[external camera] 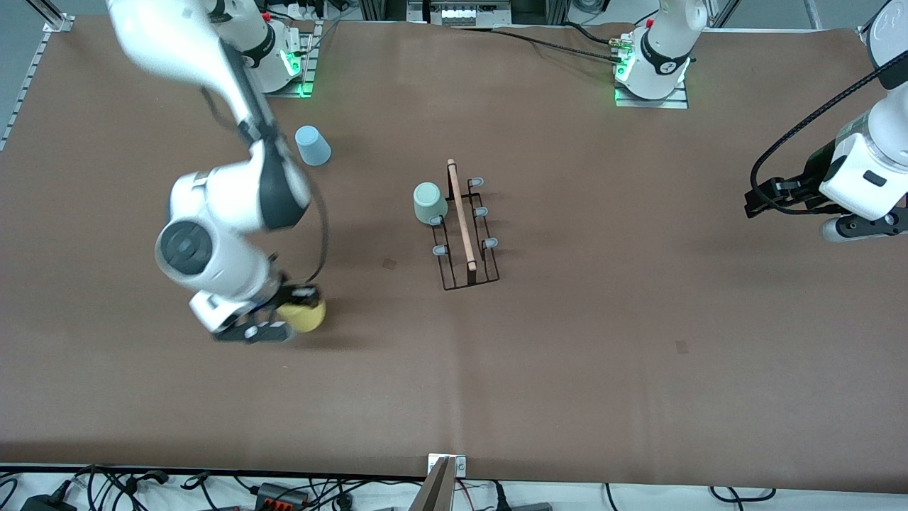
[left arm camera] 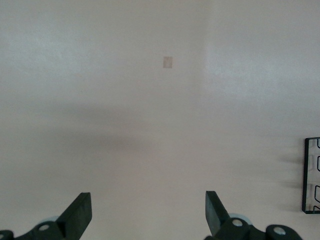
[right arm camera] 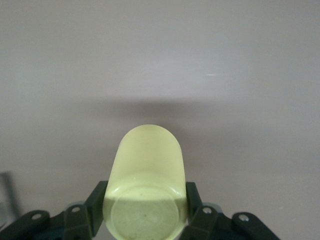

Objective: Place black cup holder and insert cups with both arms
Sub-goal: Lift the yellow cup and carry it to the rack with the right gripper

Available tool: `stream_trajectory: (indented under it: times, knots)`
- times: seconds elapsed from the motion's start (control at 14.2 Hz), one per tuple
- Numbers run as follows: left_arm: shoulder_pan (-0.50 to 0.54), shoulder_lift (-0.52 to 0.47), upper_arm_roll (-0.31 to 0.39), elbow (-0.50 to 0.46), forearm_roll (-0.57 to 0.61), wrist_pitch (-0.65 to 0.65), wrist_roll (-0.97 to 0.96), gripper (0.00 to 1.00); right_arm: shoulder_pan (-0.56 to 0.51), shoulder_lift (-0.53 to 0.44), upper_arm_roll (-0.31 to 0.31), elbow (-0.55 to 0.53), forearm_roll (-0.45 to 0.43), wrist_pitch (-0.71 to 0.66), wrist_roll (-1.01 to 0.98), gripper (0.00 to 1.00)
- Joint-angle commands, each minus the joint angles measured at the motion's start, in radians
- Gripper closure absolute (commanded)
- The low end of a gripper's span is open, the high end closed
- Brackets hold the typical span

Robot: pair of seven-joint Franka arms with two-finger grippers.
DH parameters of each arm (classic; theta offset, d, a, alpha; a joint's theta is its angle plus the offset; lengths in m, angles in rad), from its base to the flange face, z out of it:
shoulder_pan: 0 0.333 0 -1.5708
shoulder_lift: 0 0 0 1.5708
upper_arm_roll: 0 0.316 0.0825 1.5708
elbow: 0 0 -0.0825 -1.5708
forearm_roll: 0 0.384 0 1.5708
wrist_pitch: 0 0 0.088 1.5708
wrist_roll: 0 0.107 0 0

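The black cup holder (external camera: 464,227) stands mid-table, its wooden rod on top; its edge shows in the left wrist view (left arm camera: 311,175). A mint green cup (external camera: 430,203) sits on one of its pegs, on the side toward the right arm. A light blue cup (external camera: 313,145) stands upside down on the table near the right arm's base. My right gripper (external camera: 294,312) (right arm camera: 145,205) is shut on the yellow cup (external camera: 305,316) (right arm camera: 147,170), well above the table toward the right arm's end. My left gripper (external camera: 762,199) (left arm camera: 148,210) hangs open and holds nothing, over the left arm's end.
The table (external camera: 638,341) is covered in brown paper. A small dark patch (external camera: 389,263) marks the cover near the holder, another (external camera: 682,346) lies nearer the front camera. Cables (external camera: 284,490) run along the front edge.
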Motion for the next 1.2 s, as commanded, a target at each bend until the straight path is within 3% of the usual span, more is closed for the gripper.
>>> stream_trajectory:
  times: [0.0,0.21,0.42,0.78,1.13]
  knots:
    - [0.006,-0.023,0.001,-0.016,-0.020,-0.002,0.000,0.00,0.072,-0.078,-0.005,-0.026,0.015,-0.066,0.004,0.73]
    - [0.006,-0.023,0.001,-0.016,-0.020,-0.002,0.001,0.00,0.212,-0.104,-0.015,-0.024,0.003,-0.106,0.164,0.73]
    - [0.006,-0.023,0.001,-0.016,-0.020,-0.002,0.001,0.00,0.252,-0.088,-0.007,-0.011,0.003,-0.082,0.238,0.73]
    - [0.009,-0.023,0.001,-0.014,-0.023,-0.002,0.001,0.00,0.293,0.035,-0.004,0.128,0.012,-0.050,0.333,0.73]
    - [0.015,-0.023,0.001,-0.014,-0.025,-0.013,0.001,0.00,0.327,0.064,-0.004,0.129,0.015,-0.020,0.376,0.73]
